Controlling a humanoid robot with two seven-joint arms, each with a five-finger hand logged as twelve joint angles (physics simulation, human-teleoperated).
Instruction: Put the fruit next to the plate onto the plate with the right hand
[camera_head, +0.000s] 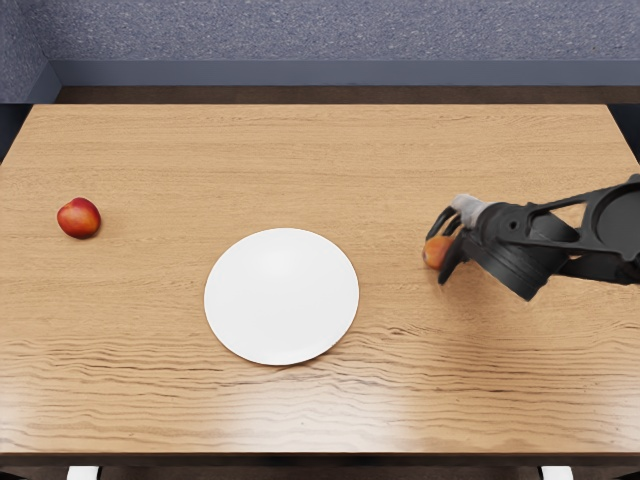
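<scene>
**Right hand closed around the orange fruit, right of the plate**

- Table (320, 160): light wood grain, fills most of the head view. Grey wall behind its far edge.
- Plate (282, 296): white, round, nothing on it. Sits near the table's middle, a little toward the near edge.
- Orange fruit (434, 252): right of the plate and apart from it, a strip of bare wood between the two. Only its left part shows; the rest is hidden by the hand. Not on the plate.
- Right hand (480, 245): dark, on an arm coming in from the picture's right edge, at roughly the fruit's height in the frame. Fingers (441, 220) curl in narrow around the orange fruit, one arching over its far side and another hooking under its near side, so the fruit sits between them. Cannot tell whether the fruit rests on the wood or is raised off it.
- Red fruit (79, 217): alone near the left edge, well apart from the plate and the hand.
</scene>
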